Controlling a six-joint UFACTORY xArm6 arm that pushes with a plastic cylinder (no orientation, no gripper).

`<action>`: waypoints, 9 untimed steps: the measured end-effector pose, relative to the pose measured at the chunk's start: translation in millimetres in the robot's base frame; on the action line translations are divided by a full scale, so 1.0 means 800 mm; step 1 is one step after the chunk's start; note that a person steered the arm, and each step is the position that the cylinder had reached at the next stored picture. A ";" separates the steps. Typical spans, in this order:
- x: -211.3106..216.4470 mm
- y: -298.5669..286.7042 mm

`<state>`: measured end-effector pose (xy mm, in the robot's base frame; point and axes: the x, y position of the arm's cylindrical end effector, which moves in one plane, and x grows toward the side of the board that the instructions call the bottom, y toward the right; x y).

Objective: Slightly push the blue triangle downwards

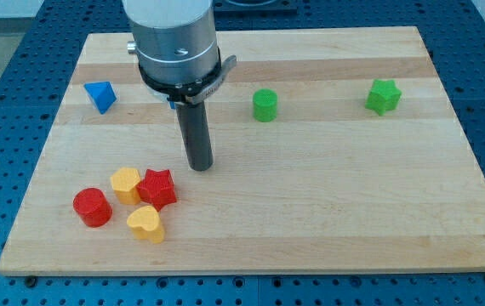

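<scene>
The blue triangle (100, 96) lies near the view's upper left on the wooden board (328, 212). My tip (199, 167) is the lower end of the dark rod, resting on the board to the right of and below the blue triangle, well apart from it. The tip touches no block. It stands just above and right of the cluster at the lower left.
A red cylinder (92, 207), a yellow block (126, 184), a red star (157, 188) and a yellow heart (145, 223) cluster at the lower left. A green cylinder (265, 105) sits at the upper middle and a green star (383, 96) near the top right.
</scene>
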<state>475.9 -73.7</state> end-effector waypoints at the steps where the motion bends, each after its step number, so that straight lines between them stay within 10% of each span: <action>1: -0.024 -0.003; 9: -0.037 -0.231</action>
<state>446.2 -258.2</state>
